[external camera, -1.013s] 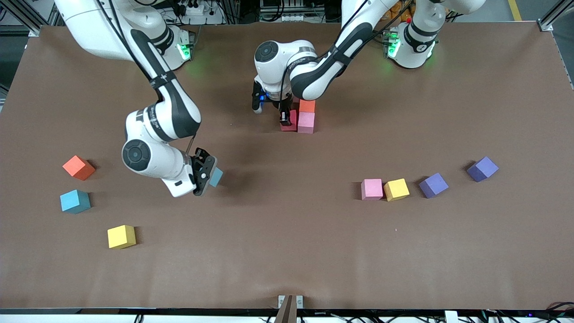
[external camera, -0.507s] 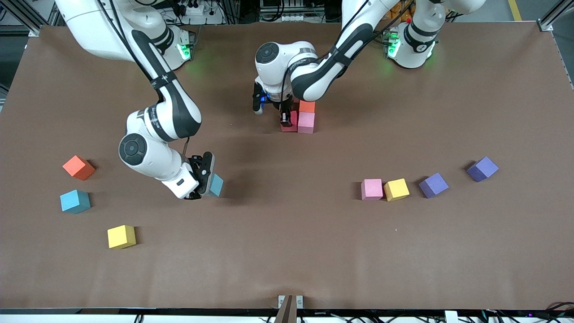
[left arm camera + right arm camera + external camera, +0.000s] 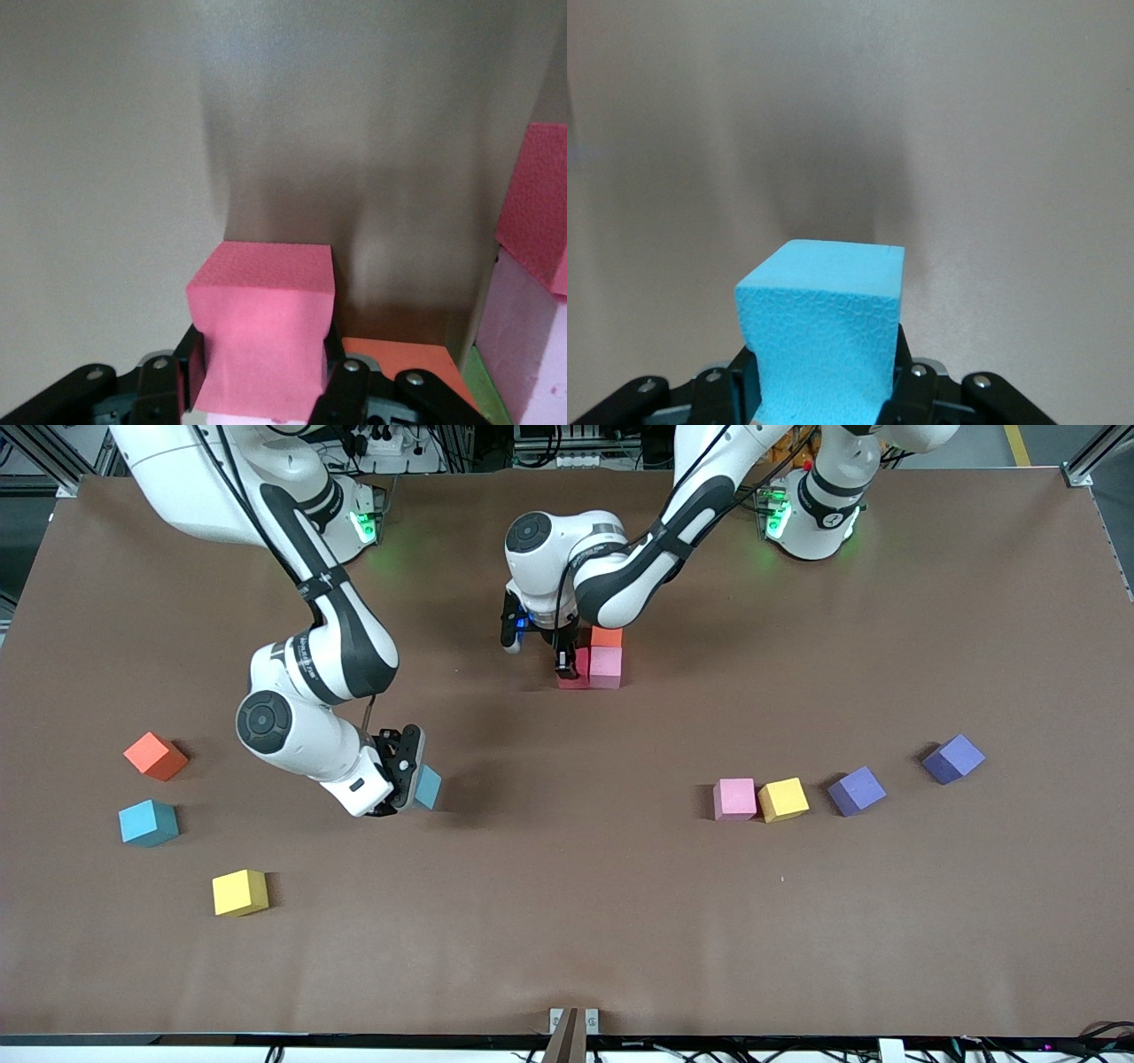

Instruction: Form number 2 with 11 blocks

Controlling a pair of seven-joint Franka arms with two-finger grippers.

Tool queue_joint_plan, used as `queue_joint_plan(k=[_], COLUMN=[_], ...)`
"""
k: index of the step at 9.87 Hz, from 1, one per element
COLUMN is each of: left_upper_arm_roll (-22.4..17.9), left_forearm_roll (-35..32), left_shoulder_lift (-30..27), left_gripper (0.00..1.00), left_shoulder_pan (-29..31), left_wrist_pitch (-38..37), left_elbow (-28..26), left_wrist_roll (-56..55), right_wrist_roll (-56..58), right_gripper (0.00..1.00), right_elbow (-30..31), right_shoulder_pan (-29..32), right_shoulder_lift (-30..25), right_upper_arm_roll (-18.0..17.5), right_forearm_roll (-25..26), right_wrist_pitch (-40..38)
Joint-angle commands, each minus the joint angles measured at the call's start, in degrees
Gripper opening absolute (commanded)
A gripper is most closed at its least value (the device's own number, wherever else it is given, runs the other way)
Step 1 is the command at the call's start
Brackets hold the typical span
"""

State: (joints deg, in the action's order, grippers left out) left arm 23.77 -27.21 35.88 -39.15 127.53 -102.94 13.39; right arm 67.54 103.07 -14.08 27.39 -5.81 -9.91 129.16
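Mid-table, toward the robots' bases, the number 2 shows only as a small cluster: an orange block [image 3: 607,636] with a pink block [image 3: 605,667] touching it on the camera side. My left gripper [image 3: 566,662] is shut on a red block [image 3: 576,673], holding it low, right beside the pink one. The left wrist view shows that red block [image 3: 263,328] squeezed between the fingers [image 3: 345,390], with orange [image 3: 399,359] and pink [image 3: 523,328] blocks alongside. My right gripper [image 3: 413,778] is shut on a light blue block [image 3: 429,786] well above bare table; the right wrist view has the block [image 3: 824,328] filling the jaws.
Loose blocks toward the right arm's end: orange [image 3: 155,755], light blue [image 3: 148,822], yellow [image 3: 240,892]. Toward the left arm's end lie pink [image 3: 734,798], yellow [image 3: 783,799] and two purple blocks [image 3: 857,790] [image 3: 953,758]. Brown table [image 3: 567,921] between them.
My right wrist has turned and shifted a little with the light blue block in it. The left gripper and its red block have barely moved.
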Motion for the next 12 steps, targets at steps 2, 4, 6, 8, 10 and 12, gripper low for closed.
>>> queue_joint_plan(k=[2,4,6,8,10,12], left_upper_arm_roll=[0.0,0.0,0.0,0.3,0.6,1.8], left_forearm_roll=[-1.6,-1.7,-1.7,-1.7,-1.7,-0.6], left_shoulder_lift=[0.4,0.4,0.0,-0.9,-2.2,-4.3], left_gripper=[1.00,1.00,1.00,1.00,1.00,1.00], left_shoulder_pan=[-0.2,-0.3,-0.2,-0.3,-0.3,-0.1], left_wrist_pitch=[0.5,0.5,0.5,0.4,-0.2,-2.0], left_elbow=[0.5,0.9,0.9,0.8,0.7,0.7], left_wrist_roll=[-4.9,-4.9,-4.5,-4.7,-4.2,-4.5], right_wrist_roll=[-1.7,-2.1,-3.8,-5.3,-7.1,-7.0], right_gripper=[0.32,0.32,0.32,0.32,0.32,0.32], right_elbow=[0.5,0.6,0.6,0.8,0.7,1.3], right_shoulder_pan=[-0.6,-0.6,-0.7,-0.9,-0.5,-0.4], right_shoulder_lift=[-1.3,-1.3,-1.4,-1.9,-2.3,-3.2], right_upper_arm_roll=[0.1,0.1,0.1,0.1,0.4,0.6], right_forearm_roll=[-0.2,-0.2,-0.1,-0.2,0.1,1.1], right_wrist_pitch=[-1.0,-1.0,-1.8,-2.8,-5.8,-6.8])
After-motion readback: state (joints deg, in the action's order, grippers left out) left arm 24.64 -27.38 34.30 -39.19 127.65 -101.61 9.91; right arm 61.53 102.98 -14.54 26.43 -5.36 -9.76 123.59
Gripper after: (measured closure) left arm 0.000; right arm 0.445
